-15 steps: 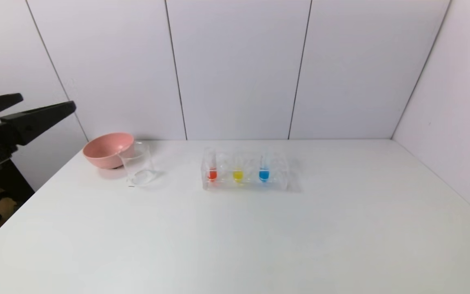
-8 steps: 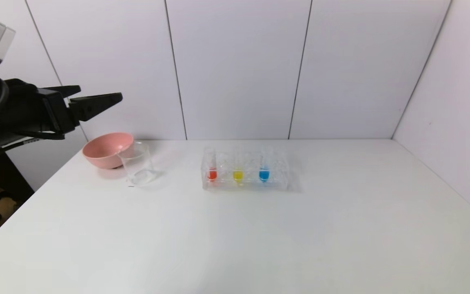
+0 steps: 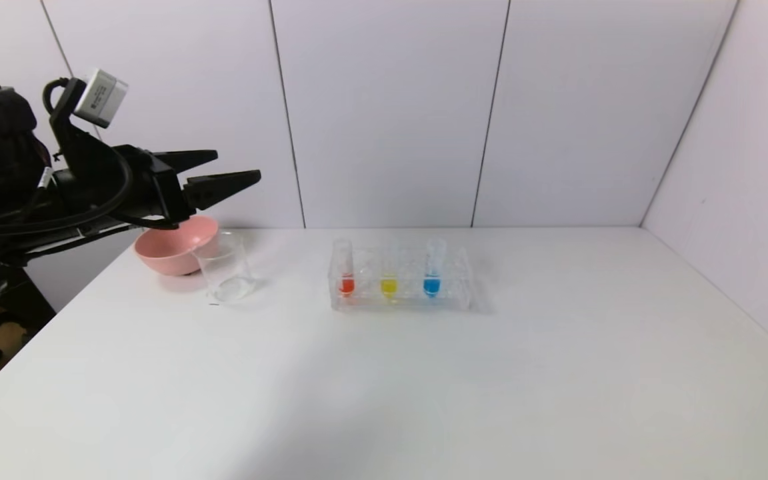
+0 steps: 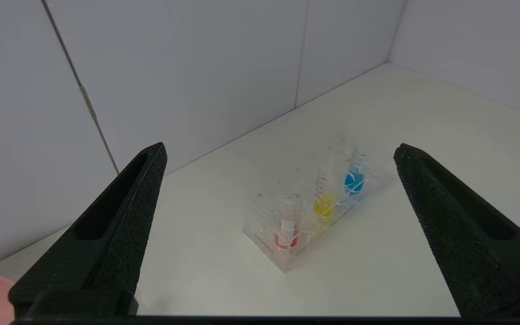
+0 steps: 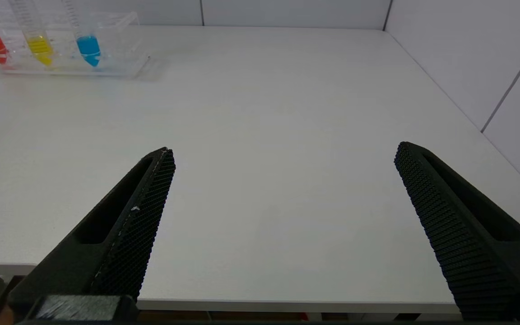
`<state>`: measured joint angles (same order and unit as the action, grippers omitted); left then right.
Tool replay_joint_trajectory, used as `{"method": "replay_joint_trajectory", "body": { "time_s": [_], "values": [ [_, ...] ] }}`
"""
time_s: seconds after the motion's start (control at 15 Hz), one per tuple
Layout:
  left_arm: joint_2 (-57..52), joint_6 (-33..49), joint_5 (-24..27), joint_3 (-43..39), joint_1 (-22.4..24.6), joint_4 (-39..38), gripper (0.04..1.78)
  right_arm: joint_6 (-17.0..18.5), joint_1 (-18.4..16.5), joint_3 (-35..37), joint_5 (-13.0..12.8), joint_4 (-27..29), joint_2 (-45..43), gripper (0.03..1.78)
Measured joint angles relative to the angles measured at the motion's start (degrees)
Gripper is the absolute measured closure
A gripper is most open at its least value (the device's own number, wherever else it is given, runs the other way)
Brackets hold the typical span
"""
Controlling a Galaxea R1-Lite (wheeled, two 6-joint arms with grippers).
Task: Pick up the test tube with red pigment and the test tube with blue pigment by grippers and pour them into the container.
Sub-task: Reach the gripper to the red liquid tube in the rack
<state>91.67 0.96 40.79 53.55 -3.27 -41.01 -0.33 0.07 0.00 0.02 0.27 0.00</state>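
Observation:
The test tube with red pigment (image 3: 346,272) and the test tube with blue pigment (image 3: 432,272) stand upright in a clear rack (image 3: 464,283) mid-table, a yellow tube (image 3: 389,285) between them. The container (image 3: 225,268), a clear beaker, stands left of the rack. My left gripper (image 3: 236,167) is open and empty, raised above the pink bowl and beaker, pointing toward the rack. In the left wrist view the red tube (image 4: 287,225) and blue tube (image 4: 355,176) lie ahead between the open fingers. My right gripper (image 5: 282,153) is open, at the table's near edge, out of the head view.
A pink bowl (image 3: 172,248) sits just behind and left of the beaker, under the left arm. White wall panels close the back and right of the table (image 3: 424,387). The right wrist view shows the rack (image 5: 120,27) far off.
My left arm has swung in from the left edge toward the right, its open fingers now over the bowl and beaker. The tubes, beaker and bowl have not moved.

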Motion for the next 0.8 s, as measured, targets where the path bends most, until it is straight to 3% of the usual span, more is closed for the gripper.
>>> {"method": "replay_joint_trajectory", "body": {
  "time_s": [0.53, 0.8],
  "values": [
    [10.9, 0.2, 19.4, 2.3, 0.1, -11.2, 0.06, 0.0, 0.0, 0.0, 0.0, 0.0, 0.0, 0.04],
    [16.4, 0.5, 26.2, 3.9, 0.1, -18.8, 0.06, 0.0, 0.0, 0.0, 0.0, 0.0, 0.0, 0.04]
  ]
}}
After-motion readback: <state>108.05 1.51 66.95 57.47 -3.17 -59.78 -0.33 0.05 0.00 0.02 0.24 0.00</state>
